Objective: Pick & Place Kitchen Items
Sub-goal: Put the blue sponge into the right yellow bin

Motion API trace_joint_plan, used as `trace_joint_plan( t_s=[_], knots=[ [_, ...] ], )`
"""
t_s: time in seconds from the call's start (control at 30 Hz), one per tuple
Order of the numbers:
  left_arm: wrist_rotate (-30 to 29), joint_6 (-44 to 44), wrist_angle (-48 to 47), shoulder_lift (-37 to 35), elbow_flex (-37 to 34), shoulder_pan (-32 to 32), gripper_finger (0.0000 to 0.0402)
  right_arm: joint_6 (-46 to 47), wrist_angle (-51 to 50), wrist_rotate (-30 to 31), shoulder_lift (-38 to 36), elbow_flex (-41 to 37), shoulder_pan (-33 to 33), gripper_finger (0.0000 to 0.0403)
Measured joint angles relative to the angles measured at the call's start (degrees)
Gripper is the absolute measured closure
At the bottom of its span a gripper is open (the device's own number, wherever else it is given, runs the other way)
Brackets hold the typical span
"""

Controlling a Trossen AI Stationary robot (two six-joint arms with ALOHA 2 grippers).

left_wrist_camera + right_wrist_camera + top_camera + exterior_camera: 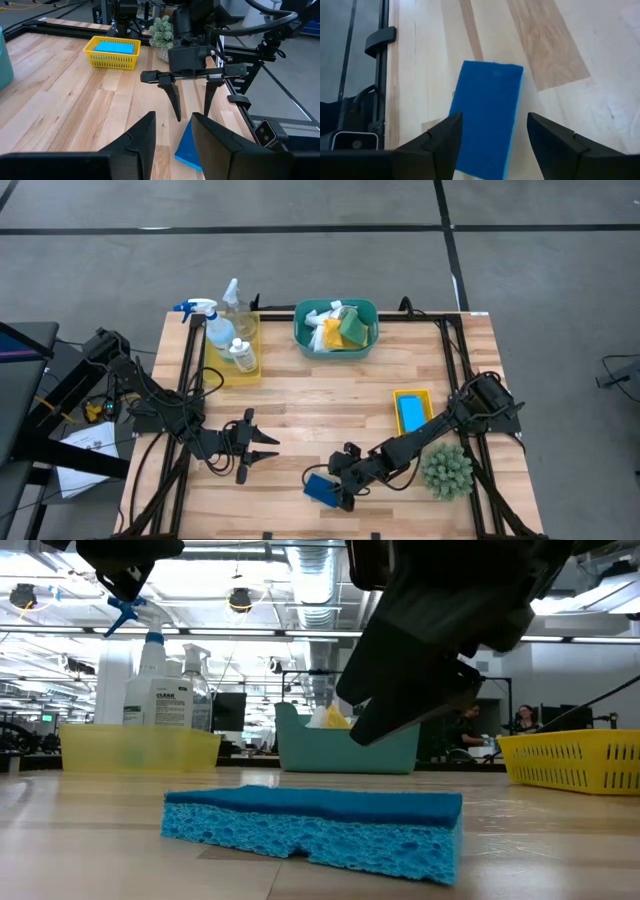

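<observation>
A dark-blue sponge (321, 490) lies flat on the wooden table near its front edge; it also shows in the low view (310, 825). My right gripper (342, 478) hangs open just above it. Its fingers stand on either side of the sponge (490, 90) and do not touch it. My left gripper (270, 448) is open and empty over the table, to the left of the sponge and pointing toward it. A light-blue sponge (410, 415) lies in a small yellow tray (412, 393).
A teal basin (336, 308) with white, yellow and green cloths stands at the back middle. A yellow tray (240, 370) at the back left holds a blue-trigger spray bottle (215, 328) and small bottles. A spiky green plant (446, 470) stands beside my right arm. Bare wood lies between the grippers.
</observation>
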Motion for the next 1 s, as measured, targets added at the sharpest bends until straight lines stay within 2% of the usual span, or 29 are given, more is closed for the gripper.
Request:
trace_joint_plan(
  t_s=[0.5, 1.0],
  knots=[
    [0.0, 0.0, 0.38, 0.0, 0.01, 0.01, 0.0279, 0.27, 4.73, -5.26, 5.58, -0.01, -2.12, 0.0188],
    [0.0, 0.23, 0.33, 0.0, -0.01, 0.01, 0.0279, 0.28, 4.48, -4.58, 5.57, 0.02, -2.63, 0.0188]
  ],
)
